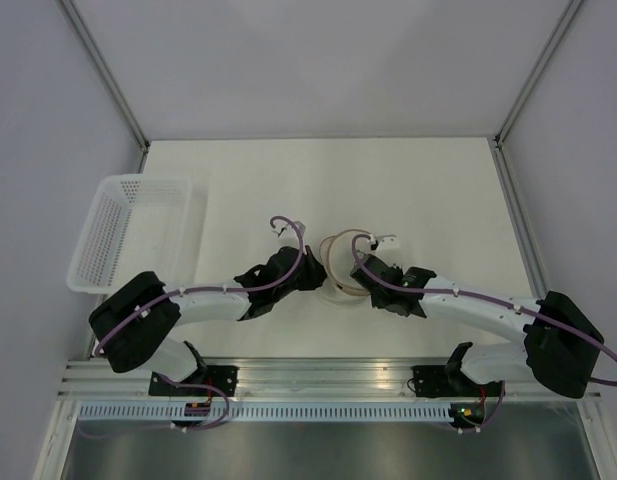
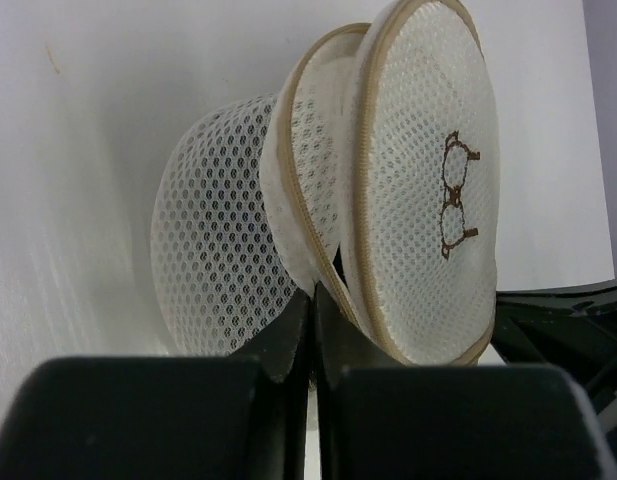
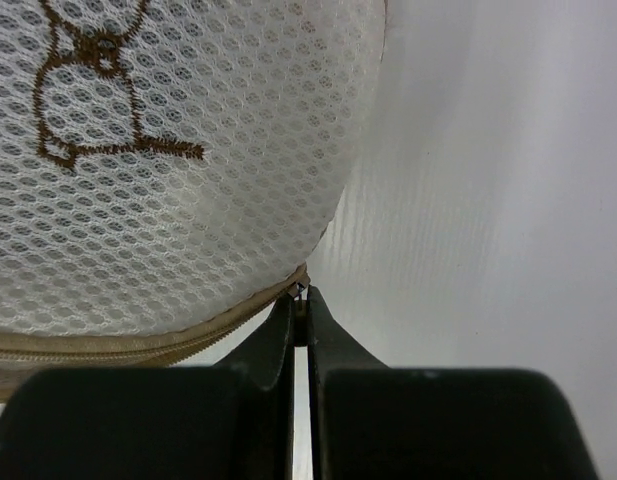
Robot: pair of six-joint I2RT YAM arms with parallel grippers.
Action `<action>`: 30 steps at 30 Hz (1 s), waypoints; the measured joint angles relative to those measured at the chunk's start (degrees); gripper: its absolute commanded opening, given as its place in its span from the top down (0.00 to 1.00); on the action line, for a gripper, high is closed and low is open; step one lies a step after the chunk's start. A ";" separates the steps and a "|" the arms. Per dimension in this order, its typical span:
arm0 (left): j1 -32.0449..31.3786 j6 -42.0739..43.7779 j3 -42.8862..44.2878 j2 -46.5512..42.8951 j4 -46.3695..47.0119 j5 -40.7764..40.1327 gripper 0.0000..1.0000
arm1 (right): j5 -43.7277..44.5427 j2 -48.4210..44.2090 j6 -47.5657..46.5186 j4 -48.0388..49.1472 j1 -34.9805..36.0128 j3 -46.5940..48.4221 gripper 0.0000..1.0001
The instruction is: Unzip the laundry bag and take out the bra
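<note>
The laundry bag [image 1: 338, 262] is a round white mesh pouch with a tan zip rim, standing on edge at the table's middle between my two grippers. In the left wrist view its dome [image 2: 223, 235] is on the left and its flat lid [image 2: 428, 180], with a brown embroidered mark, gapes partly open. My left gripper [image 2: 314, 302] is shut on the bag's tan rim at the bottom. My right gripper [image 3: 301, 300] is shut on the small metal zip pull [image 3: 301, 291] below the lid [image 3: 158, 160]. The bra is hidden; only darkness shows through the dome's mesh.
A white perforated plastic basket [image 1: 118, 235] stands at the table's left edge. The right arm's black body [image 2: 568, 315] shows just behind the bag in the left wrist view. White walls and metal frame posts border the table.
</note>
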 measured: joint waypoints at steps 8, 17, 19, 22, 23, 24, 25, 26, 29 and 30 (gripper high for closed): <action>0.00 0.00 -1.27 -1.64 1.81 1.05 0.98 | -9.88 -16.24 -3.87 4.04 -0.04 -2.73 0.14; 0.00 0.00 -3.56 -6.84 3.23 2.03 0.98 | -13.92 -19.87 -6.14 7.45 -0.04 0.94 0.10; 0.00 0.00 -3.69 -6.99 3.89 2.95 0.98 | -12.37 -15.63 -6.23 7.48 -0.04 2.95 0.10; 0.00 0.00 -4.07 -7.50 4.39 4.02 0.98 | -8.76 -10.49 -6.19 7.37 -0.04 5.62 0.09; 0.00 0.00 -4.44 -7.89 4.52 4.20 0.98 | -7.21 -9.42 -6.19 7.17 -0.04 6.51 0.09; 0.00 0.00 -4.81 -8.31 4.57 4.31 0.98 | -6.08 -8.68 -6.16 7.02 -0.04 7.28 0.09; 0.00 0.00 -5.38 -8.85 4.70 4.35 0.98 | -4.63 -8.00 -6.16 7.02 -0.11 8.17 0.08; 0.00 0.00 -5.97 -9.46 4.72 4.42 0.98 | -2.84 -7.39 -6.19 6.97 -0.22 9.35 0.08; 0.00 0.00 -7.61 -10.73 4.66 4.46 0.98 | -0.35 -7.10 -6.21 7.41 -1.03 10.88 0.07; 0.00 0.00 -8.02 -10.91 4.59 4.46 0.98 | 0.17 -7.10 -6.23 7.74 -1.38 11.08 0.07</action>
